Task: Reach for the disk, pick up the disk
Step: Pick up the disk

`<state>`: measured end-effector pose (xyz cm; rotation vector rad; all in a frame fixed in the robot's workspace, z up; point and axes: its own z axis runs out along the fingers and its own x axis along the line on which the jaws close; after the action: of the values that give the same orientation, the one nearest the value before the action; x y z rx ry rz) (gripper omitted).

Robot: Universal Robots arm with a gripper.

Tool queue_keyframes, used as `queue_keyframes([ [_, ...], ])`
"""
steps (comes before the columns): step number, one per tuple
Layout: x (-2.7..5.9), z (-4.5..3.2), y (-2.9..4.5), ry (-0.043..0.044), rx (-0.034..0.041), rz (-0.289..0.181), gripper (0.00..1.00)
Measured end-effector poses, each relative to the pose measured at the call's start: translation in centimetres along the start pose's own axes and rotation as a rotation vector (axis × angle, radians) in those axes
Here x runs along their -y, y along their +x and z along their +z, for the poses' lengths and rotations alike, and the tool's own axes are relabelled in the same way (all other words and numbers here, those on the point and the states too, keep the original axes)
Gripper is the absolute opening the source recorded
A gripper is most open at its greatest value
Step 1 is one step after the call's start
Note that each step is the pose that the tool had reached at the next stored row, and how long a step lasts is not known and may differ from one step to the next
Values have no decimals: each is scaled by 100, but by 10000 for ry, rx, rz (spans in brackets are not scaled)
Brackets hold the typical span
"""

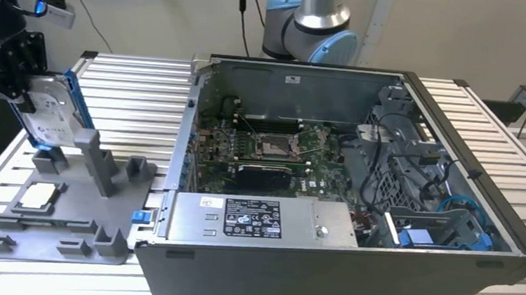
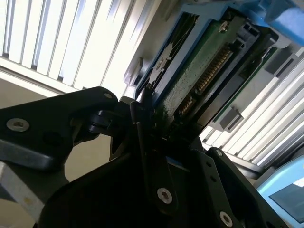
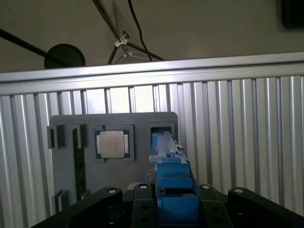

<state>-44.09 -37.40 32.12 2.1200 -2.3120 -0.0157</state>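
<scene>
Exterior view first: the reach looks finished, for the hand (image 1: 24,97) sits at the exterior view's left, over the grey fixture plate (image 1: 69,224) on the slatted desk (image 1: 136,88), and it is closed on the disk (image 1: 49,113). The disk stands upright on its edge, with the silver labelled face turned toward the exterior camera and a blue rail along its side. In the second wrist view the black fingers (image 2: 142,142) press against the edge of the disk (image 2: 190,80), whose green circuit board and row of connector pins face the camera, so the grip seems made rather than merely approached. In the first wrist view the blue rail of the disk (image 3: 171,175) runs out from between the two sides of the hand (image 3: 171,202) toward a slot in the fixture plate (image 3: 114,123), just beside the pocket where the small square chip (image 3: 110,144) lies. What remains, as I judge it, is the lift itself. In the exterior view the lower end of the disk is at, or barely above, the upright holder of the fixture, and I cannot tell whether it has come clear of the slot or rests in it. The pick is therefore grasped but not plainly carried free.
</scene>
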Motion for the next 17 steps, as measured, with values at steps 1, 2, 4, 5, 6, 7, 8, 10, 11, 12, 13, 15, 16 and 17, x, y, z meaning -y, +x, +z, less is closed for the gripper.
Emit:
queue_keyframes([
  [1,0,0,0,0,1,0,0],
  [2,0,-1,0,-1,0,0,0],
  [4,0,-2,0,-2,-1,0,0],
  [5,-1,-9,0,-7,-4,0,0],
  [6,-1,-20,0,-7,-4,0,0],
  [7,-1,-30,0,-4,-2,0,0],
  [8,-1,-38,0,-2,-1,0,0],
  [10,-1,-60,0,-2,-1,1,0],
  [11,-1,-76,0,-3,-2,0,0],
  [12,-1,-91,0,-2,-1,1,0],
  [13,-1,-108,0,-2,-1,0,0],
  [15,-2,-142,-1,-3,-1,1,0],
  [16,-2,-158,-1,-3,-1,1,0],
  [17,-2,-176,-1,-2,-1,1,0],
])
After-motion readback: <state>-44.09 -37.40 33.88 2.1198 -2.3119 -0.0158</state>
